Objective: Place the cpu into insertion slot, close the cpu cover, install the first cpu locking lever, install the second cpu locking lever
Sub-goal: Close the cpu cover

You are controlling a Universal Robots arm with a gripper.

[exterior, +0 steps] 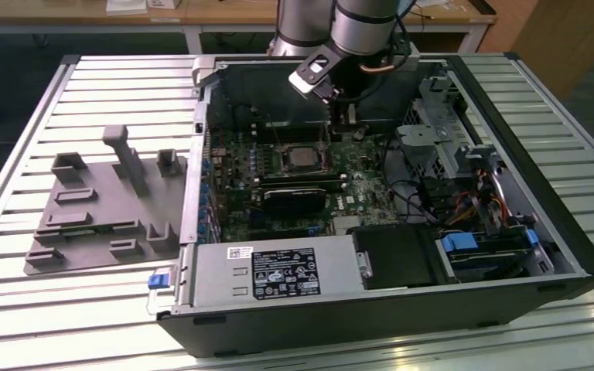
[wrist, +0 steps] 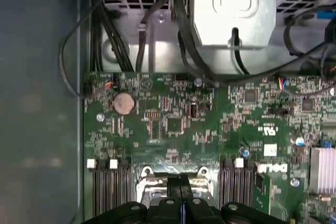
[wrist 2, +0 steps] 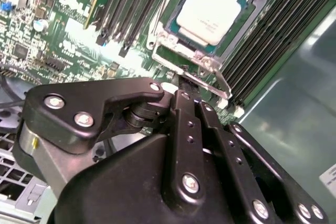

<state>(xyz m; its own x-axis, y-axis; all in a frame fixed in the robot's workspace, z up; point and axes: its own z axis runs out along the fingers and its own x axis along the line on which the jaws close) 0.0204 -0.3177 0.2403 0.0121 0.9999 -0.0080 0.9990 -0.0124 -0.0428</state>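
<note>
- The tool point(wrist 2: 184, 83) is nearest the camera in the second wrist view. Its two black fingers point(wrist 2: 190, 124) are pressed together with nothing between them.
- Its tips sit at the near edge of the insertion slot point(exterior: 279, 158), just beside the silvery rim. Judged from that narrow, closed pose, it is set to push on something thin, not to pick anything up.
- The cpu point(wrist 2: 210, 9) lies flat in the slot with its metal top up. The cover point(wrist 2: 181, 51) appears to stand open at the slot's edge by the tips, the chip lying uncovered, so the closing is still to be done.
- A thin wire lever point(wrist 2: 223, 85) runs along the slot's side next to the tips. I cannot tell whether it is hooked.
- In the exterior view the arm point(exterior: 364, 23) reaches down from the far side into the open computer case point(exterior: 380, 317) on the slatted worktop point(exterior: 70, 325). A grey tray point(exterior: 80, 224) lies well apart at the exterior view's left.
- In the first wrist view the tool point(wrist: 179, 181) hides most of the slot. Where the tips touch is hard to make out.
</note>
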